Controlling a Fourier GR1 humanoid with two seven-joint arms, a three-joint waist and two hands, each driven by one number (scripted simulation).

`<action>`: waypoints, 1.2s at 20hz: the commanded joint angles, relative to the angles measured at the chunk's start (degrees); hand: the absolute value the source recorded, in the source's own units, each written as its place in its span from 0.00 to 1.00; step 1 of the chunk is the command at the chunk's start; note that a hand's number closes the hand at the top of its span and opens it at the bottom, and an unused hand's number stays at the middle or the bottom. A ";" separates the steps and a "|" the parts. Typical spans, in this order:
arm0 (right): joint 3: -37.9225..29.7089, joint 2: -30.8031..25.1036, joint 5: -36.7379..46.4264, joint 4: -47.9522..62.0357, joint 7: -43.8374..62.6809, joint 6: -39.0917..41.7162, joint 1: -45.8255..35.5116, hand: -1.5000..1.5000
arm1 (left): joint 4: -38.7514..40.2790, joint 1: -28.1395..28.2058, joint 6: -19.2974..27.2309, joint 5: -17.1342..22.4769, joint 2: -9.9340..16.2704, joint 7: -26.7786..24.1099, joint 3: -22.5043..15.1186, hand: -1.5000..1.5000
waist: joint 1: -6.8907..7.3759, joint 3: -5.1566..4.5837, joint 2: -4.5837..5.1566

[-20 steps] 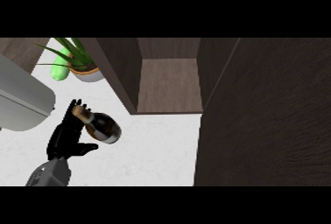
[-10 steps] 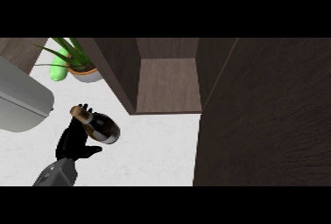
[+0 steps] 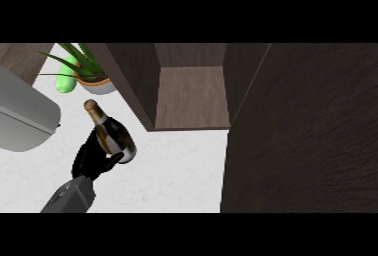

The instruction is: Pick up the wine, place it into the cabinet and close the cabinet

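While the wine bottle was tilted against the left hand with its base on the tabletop, its neck was pointed up-left; the open cabinet lay to its right.

Single head view, looking steeply down onto the counter. The open cabinet fills the upper right, close by.

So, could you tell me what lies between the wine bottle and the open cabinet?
Only bare white counter separates the wine bottle from the cabinet, seen in the head view.
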 commanded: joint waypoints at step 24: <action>-3.92 -0.44 -5.34 -5.49 3.64 -0.14 1.39 0.00 | -17.92 8.17 22.46 -14.57 -2.04 -13.06 -12.29 1.00 | 1.60 0.20 -0.53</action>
